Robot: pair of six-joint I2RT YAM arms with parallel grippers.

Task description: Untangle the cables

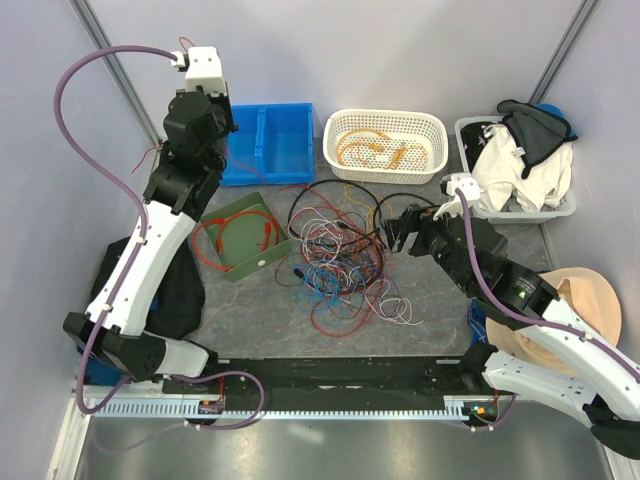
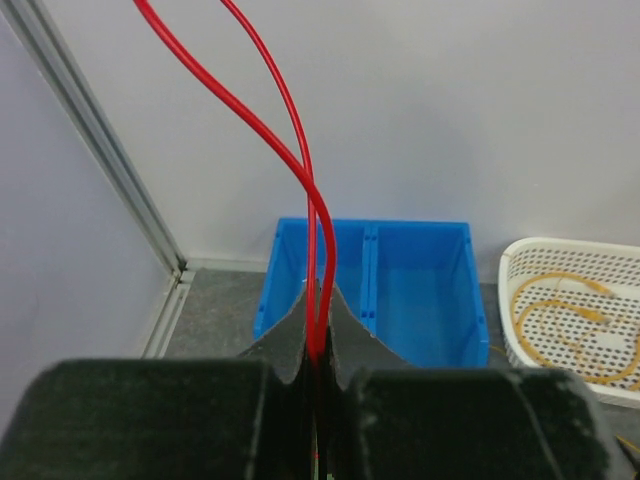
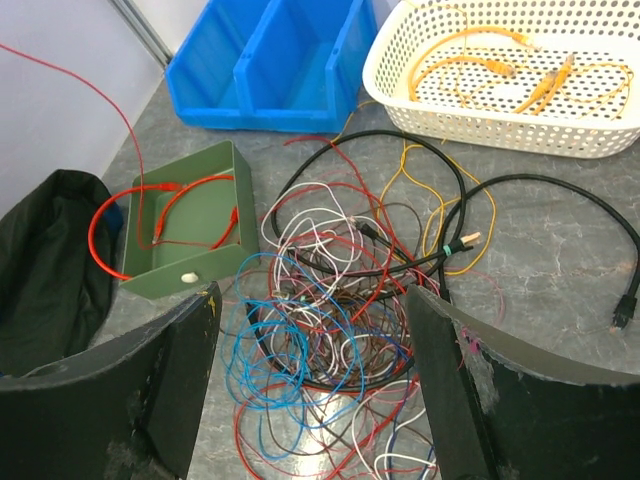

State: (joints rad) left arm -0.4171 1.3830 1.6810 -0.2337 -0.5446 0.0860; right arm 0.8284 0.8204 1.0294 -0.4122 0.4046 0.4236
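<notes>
Left pincer (image 2: 317, 335) clamped on red cable (image 2: 321, 250) (beside blue bin (image 2: 400, 224) edge); right pincer (image 3: 312, 330) apart above cables (image 3: 335, 265).

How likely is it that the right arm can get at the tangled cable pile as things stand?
Probably yes: the right gripper is open and faces the tangled cables, with nothing between them.

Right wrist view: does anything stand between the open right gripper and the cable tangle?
Nothing visible does: the right gripper points open-jawed straight at the cable tangle; the green box sits off to one side.
</notes>
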